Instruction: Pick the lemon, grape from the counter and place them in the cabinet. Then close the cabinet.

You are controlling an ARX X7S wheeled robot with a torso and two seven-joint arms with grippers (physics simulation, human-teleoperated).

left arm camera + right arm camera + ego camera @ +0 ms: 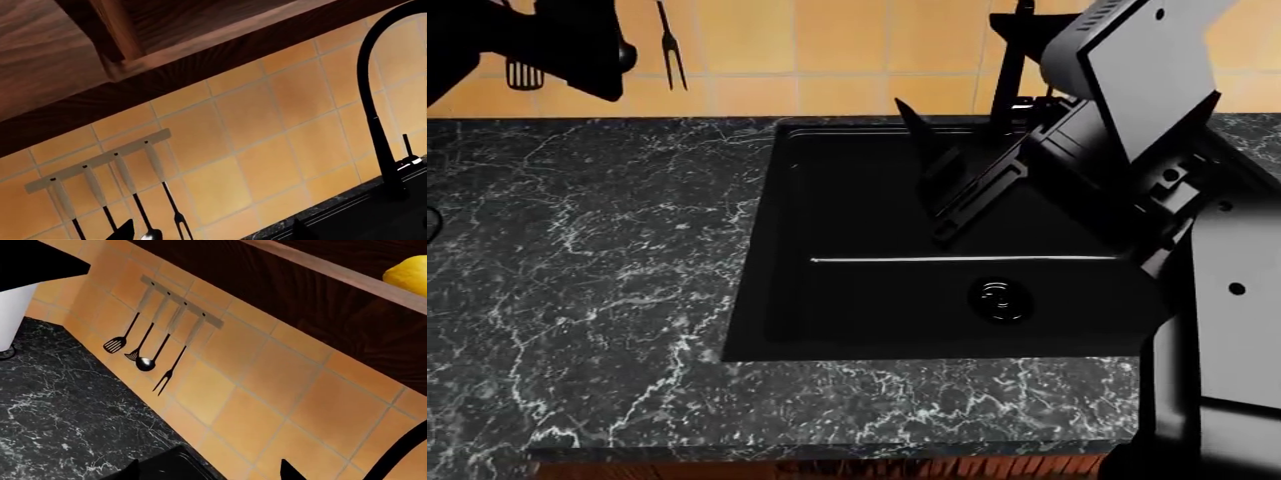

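The yellow lemon [408, 272] lies inside the wooden cabinet [320, 264], on its bottom shelf above the tiled wall. The grape is out of view. My right gripper [208, 471] is open and holds nothing. In the head view the right gripper [918, 170] hangs over the sink, pointing at the back wall. My left gripper [210, 232] is open too and empty, raised towards the cabinet's underside [133, 55]. Only the left arm [547, 40] shows at the head view's top left. The dark marble counter [587, 280] has no fruit on the part in view.
A black sink basin [868, 300] is set into the counter, with a tall black faucet [373, 115] behind it. A rack of utensils [157, 340] hangs on the orange tiled wall [267, 150]. A white object [12, 315] stands on the counter at the far side.
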